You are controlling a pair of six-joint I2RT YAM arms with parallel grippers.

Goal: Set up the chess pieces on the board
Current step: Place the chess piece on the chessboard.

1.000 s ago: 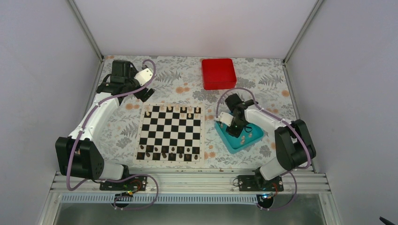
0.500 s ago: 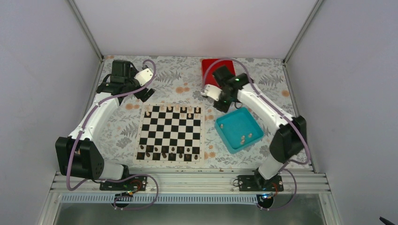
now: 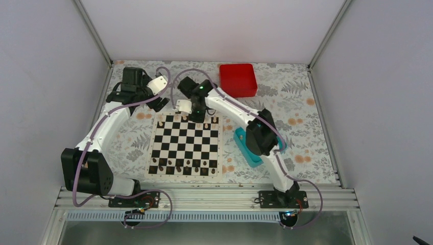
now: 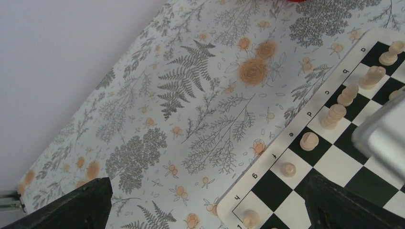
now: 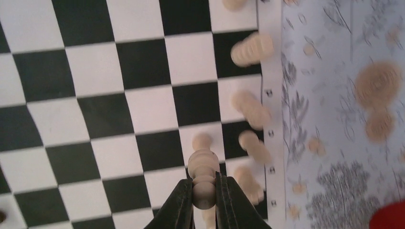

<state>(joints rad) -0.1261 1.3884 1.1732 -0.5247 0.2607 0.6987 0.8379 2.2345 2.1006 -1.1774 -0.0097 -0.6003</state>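
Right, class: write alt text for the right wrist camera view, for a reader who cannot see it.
The right end effector is shut on a cream chess piece, held over the black-and-white board. More cream pieces, blurred, stand in a line along the board's edge at the right of the picture, with the floral table covering beyond.

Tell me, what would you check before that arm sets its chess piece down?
1. Pale chess piece held by the right tool: ok, pinched between its jaws.
2. Right tool over the chessboard: ok.
3. Square beneath it free: cannot tell, the tool hides it.
4. Back-row pieces standing: ok.
5. Left tool out of the way: ok, open and off the board's far corner, though fairly near.
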